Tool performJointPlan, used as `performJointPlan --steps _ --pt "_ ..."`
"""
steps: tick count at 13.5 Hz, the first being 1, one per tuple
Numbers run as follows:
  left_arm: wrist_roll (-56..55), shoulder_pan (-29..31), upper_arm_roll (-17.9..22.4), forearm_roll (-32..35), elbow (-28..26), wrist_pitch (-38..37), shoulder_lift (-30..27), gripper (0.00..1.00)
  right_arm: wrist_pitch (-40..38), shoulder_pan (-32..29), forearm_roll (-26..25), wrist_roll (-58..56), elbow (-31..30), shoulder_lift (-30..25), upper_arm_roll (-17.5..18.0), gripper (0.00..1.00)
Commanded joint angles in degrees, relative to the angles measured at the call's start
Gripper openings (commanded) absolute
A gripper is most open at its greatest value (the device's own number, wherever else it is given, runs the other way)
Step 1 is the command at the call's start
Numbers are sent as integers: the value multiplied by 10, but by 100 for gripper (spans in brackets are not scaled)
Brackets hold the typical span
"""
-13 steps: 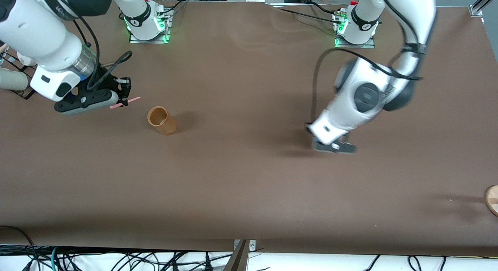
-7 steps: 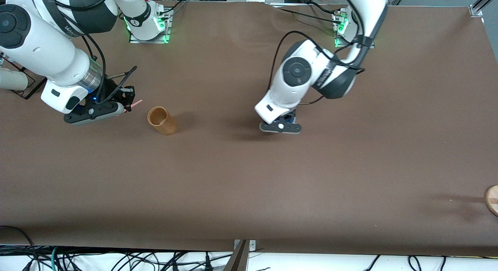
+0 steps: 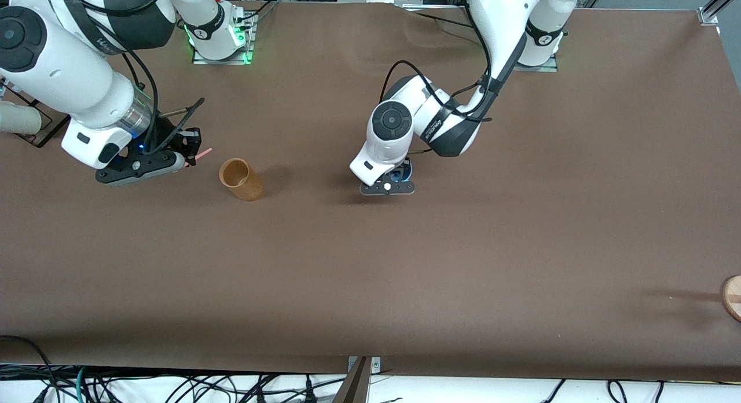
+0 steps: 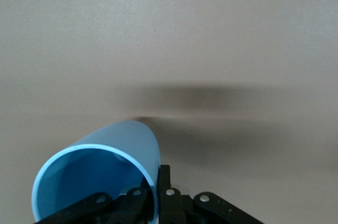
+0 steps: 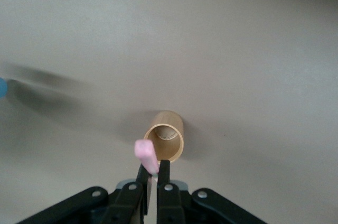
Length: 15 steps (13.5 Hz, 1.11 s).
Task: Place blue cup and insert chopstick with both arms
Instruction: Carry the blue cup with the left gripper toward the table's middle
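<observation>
The blue cup [image 4: 95, 176] is in my left gripper [image 4: 157, 195], which is shut on its rim wall, one finger inside and one outside. In the front view the left gripper [image 3: 398, 176] holds the cup [image 3: 405, 170] low over the middle of the table, and the hand hides most of the cup. My right gripper [image 3: 190, 145] is shut on the chopstick [image 3: 202, 154], whose pink tip points at the tan wooden cup [image 3: 240, 179]. In the right wrist view the chopstick [image 5: 146, 156] sticks up from the right gripper [image 5: 153, 174], just short of the tan cup [image 5: 166, 142].
A white cylinder [image 3: 18, 119] lies on a black rack at the right arm's end of the table. A round wooden piece [image 3: 732, 297] sits at the table edge at the left arm's end, nearer the front camera.
My left arm has swung from its own end of the table to the middle, carrying the blue cup. My right gripper edged slightly toward the tan cup, then held still.
</observation>
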Motion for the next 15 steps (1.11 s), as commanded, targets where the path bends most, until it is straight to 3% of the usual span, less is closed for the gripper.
performJointPlan --steps 1,7,8,12,15 --pt "-21 -6 5 16 23 4 15 0 -8 2 4 2 17 4 2 0" --pt "-27 -6 6 15 23 13 21 19 -7 3 6 13 21 4 4 0" --pt "-28 -6 6 13 23 13 20 27 -7 4 6 16 21 4 5 0" --pt "-57 1 2 4 27 3 -11 100 -1 22 6 43 21 5 6 0" --pt "-52 26 4 -50 69 -79 -42 100 34 62 5 107 21 14 6 0"
